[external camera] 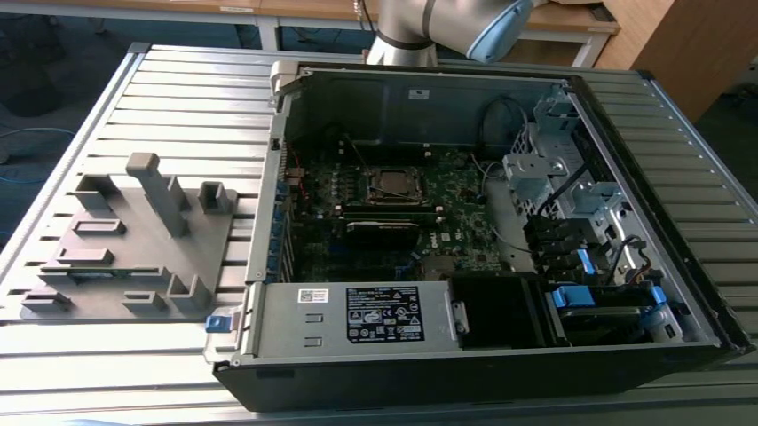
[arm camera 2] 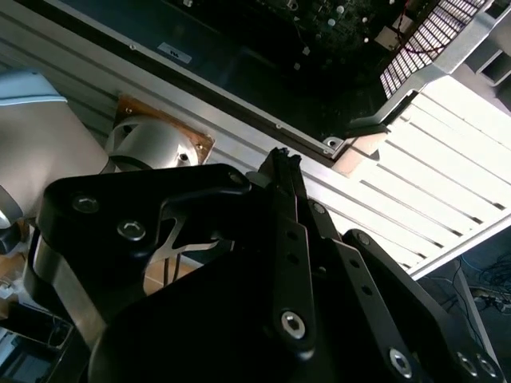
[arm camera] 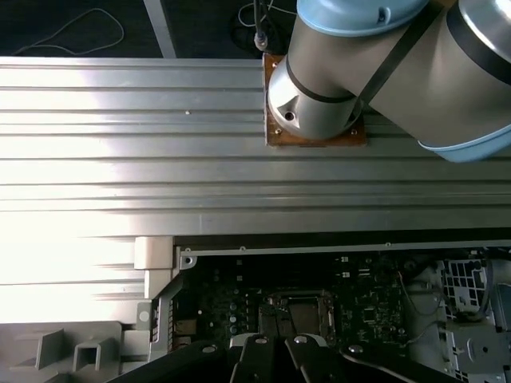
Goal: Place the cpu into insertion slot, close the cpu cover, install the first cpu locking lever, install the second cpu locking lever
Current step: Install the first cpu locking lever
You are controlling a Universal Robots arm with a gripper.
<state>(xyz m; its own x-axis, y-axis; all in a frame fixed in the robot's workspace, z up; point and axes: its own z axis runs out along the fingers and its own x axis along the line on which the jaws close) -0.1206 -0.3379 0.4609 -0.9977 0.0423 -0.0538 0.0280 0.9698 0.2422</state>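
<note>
The insertion slot (external camera: 395,185) is a small square socket with a dark centre on the motherboard (external camera: 450,191), inside the open computer case (external camera: 474,373). A silver frame, the cpu cover (external camera: 395,174), seems to lie flat around it. I cannot make out the cpu. In the first wrist view the slot (arm camera: 303,308) lies far below my gripper (arm camera: 275,343). In the second wrist view the black fingers meet at their tips, so my gripper (arm camera 2: 281,155) looks shut with nothing visible in it, high above the table near the case's edge.
A grey fixture block (external camera: 124,240) with upright posts sits on the slatted metal table (external camera: 177,98), at the exterior view's left of the case. The arm's base (arm camera: 315,104) is bolted behind the case. A drive cage (external camera: 556,169) and power supply (external camera: 355,315) crowd the case.
</note>
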